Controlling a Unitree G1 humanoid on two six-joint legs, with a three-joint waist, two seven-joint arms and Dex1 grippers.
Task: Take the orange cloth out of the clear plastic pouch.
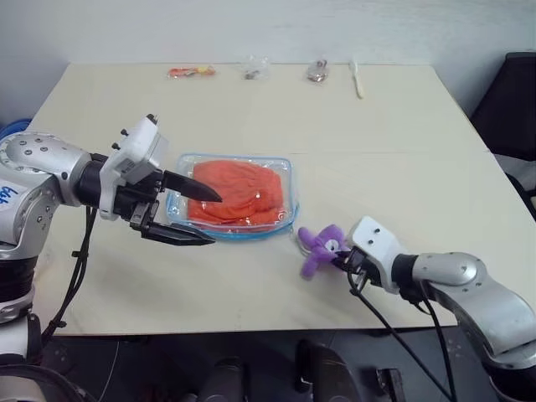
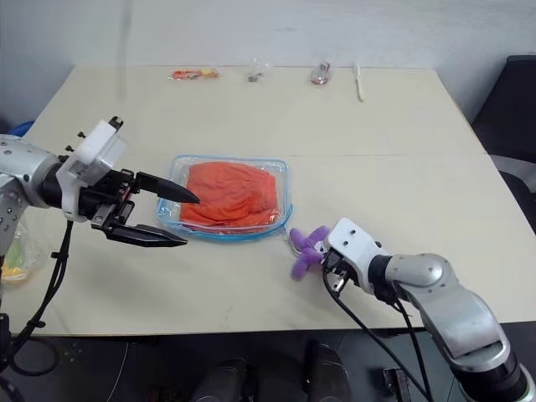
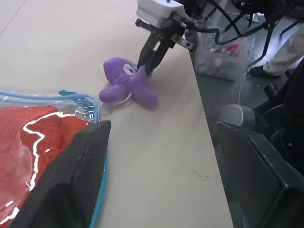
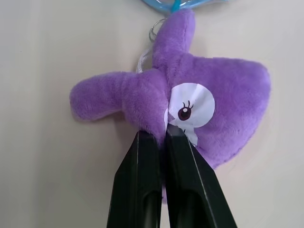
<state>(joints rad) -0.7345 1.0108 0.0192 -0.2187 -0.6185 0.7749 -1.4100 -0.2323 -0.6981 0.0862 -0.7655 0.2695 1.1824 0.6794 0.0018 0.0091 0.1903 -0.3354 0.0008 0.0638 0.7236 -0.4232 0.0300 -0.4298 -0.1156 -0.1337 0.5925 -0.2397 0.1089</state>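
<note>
While orange cloth (image 1: 234, 193) fills pouch (image 1: 286, 172), right gripper (image 4: 160, 135) pinches plush (image 4: 223, 99).

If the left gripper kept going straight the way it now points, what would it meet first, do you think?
Probably the clear plastic pouch holding the orange cloth; the left gripper, jaws open, already reaches over its near edge, though depth is unclear.

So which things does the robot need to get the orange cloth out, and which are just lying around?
Needed: orange cloth, clear plastic pouch, left gripper, purple plush toy pinched by right gripper.

Lying about: orange packet, small clear wrappers, white spoon.
</note>
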